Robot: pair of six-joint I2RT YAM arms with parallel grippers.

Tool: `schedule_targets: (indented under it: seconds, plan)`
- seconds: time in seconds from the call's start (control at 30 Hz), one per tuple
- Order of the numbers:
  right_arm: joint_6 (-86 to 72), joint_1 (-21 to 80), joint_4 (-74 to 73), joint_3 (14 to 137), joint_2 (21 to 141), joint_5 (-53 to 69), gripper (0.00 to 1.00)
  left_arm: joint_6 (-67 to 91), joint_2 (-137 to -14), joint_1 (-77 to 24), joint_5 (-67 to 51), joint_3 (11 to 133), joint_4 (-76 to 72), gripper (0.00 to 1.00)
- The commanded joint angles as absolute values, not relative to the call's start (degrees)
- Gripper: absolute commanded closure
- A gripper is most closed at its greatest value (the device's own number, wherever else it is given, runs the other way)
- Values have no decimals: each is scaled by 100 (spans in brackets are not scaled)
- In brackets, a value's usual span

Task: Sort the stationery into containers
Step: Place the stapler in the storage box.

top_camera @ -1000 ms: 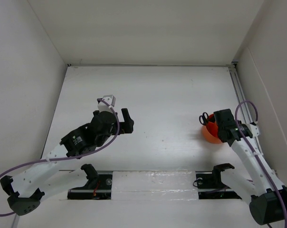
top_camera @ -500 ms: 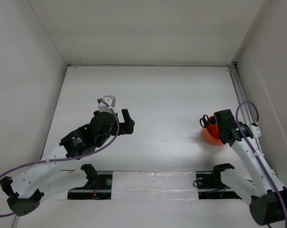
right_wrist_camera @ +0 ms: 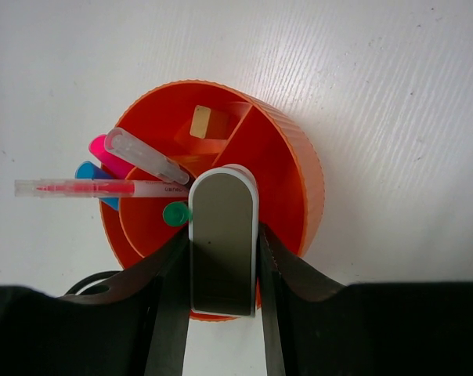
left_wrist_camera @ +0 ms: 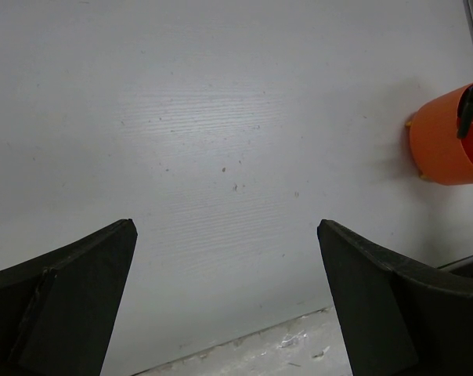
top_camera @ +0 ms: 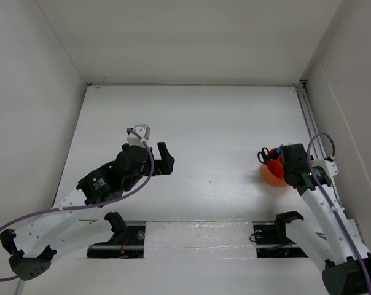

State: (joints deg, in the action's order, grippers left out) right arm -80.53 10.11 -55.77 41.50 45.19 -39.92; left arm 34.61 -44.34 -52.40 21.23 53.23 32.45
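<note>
The left gripper [top_camera: 164, 157] is hovering over the table [top_camera: 210, 123], jaws spread with nothing between them (apparently parked clear). At the table's right side, the right gripper [right_wrist_camera: 223, 266] is pinching an eraser [right_wrist_camera: 223, 211] directly above the orange tub [right_wrist_camera: 295, 180], presumably for release into a compartment. Compared with one second earlier, the right wrist is sitting slightly higher, and the left arm is unchanged.

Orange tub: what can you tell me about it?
The orange tub is round and low and looks like plastic, with a ribbed outer wall and dividers inside. It stands upright on the table. A yellow eraser lies in one compartment. Pens and markers lean out over one edge. The right gripper holds a pale eraser over it.
</note>
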Motion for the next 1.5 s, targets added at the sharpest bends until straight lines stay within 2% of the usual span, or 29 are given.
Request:
schedule_targets:
  seconds: [0.0,0.17,0.37,0.8,1.13,1.47]
  plan:
    - [-7998,984,-5484,4236,4334,-4104,100,3375,-4359,-5256,2092,5291,3085,0]
    - [-7937,984,-5484,4236,4254,-3956,100,3375,-4359,-5256,2092,5291,3085,0]
    - [-8226,984,-5958,4482,4781,-3796,100,3322,-4359,-5256,2039,5291,3085,0]
    - [-8376,984,-5977,4307,3947,-3990,100,3270,-4412,-5256,1881,5291,3032,0]
    - [-8666,984,-6302,4526,4394,-4043,100,3270,-4412,-5256,1881,5291,2979,0]
    - [-8666,984,-6302,4526,4342,-4043,100,3270,-4412,-5256,1881,5291,2979,0]
